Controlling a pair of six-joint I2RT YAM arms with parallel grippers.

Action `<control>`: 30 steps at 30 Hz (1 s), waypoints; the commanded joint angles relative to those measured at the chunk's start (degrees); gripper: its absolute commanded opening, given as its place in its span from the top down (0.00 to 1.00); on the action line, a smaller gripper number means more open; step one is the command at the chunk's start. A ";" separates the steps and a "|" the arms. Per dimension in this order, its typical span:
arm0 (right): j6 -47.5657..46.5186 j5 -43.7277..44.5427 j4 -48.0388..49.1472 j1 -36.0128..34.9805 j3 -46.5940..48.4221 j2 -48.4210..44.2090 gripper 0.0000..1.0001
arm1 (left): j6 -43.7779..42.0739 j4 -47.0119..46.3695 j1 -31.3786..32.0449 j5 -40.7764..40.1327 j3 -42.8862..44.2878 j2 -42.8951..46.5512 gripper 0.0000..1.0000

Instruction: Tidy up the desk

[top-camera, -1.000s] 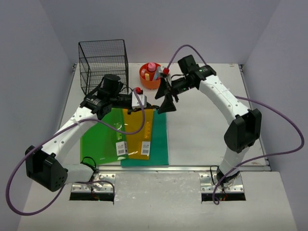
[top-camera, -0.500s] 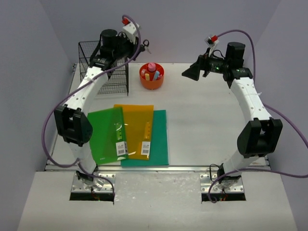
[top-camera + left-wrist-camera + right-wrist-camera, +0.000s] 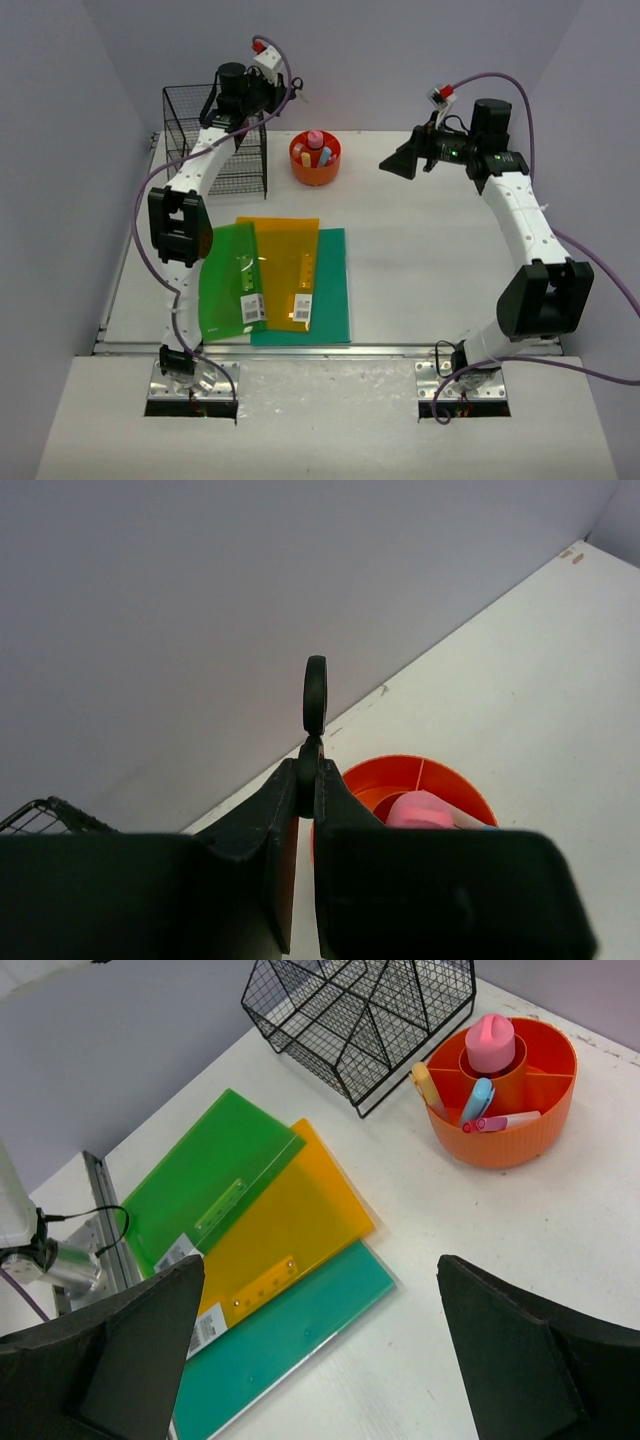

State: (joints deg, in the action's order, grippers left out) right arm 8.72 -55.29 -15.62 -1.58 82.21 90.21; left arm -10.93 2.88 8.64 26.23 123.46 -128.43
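Folders (image 3: 275,275) in green, orange and teal lie overlapped at the front left of the desk (image 3: 430,270), long axes running near-to-far, below and left of the wide-open right gripper (image 3: 398,160). Left gripper (image 3: 308,780), high beside the wire basket (image 3: 215,140), pinches a slim black ring-ended item (image 3: 315,692) above the orange caddy (image 3: 315,162), which is probably where it goes.

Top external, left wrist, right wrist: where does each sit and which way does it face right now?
Top external: above, behind the robot, looking down at the desk; left arm and right arm show whole.
Left wrist: raised at the far left, facing the back wall over the orange caddy; left gripper shut on a black ring-ended item.
Right wrist: high at the far right, looking down toward the folders and wire basket; right gripper open.
Shared: the caddy appears in all three.
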 commanded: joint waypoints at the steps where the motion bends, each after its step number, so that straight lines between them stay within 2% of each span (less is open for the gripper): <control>1: -1.39 0.76 -0.90 0.34 -0.11 -2.48 0.01 | 1.22 -4.19 -1.35 11.13 8.76 -4.61 1.00; 4: -1.88 1.28 -1.39 0.27 -0.34 -2.92 0.01 | -1.07 -3.18 -1.29 13.82 9.01 -6.01 1.00; 10: -1.80 1.44 -1.84 0.35 -0.68 -3.38 0.01 | -9.48 -0.88 -1.26 16.35 3.56 -5.58 1.00; 17: -1.22 1.94 -2.12 0.35 -1.00 -3.75 0.01 | -11.76 2.50 -1.26 19.09 5.44 -8.02 1.00; 30: -0.90 1.90 -3.41 0.31 -0.70 -3.87 0.01 | -15.06 3.56 -1.22 16.41 5.88 -11.21 1.00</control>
State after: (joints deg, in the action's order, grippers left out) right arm 7.62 -53.55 -19.51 -1.56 81.17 88.47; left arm -24.06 7.87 7.20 42.56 127.50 -139.39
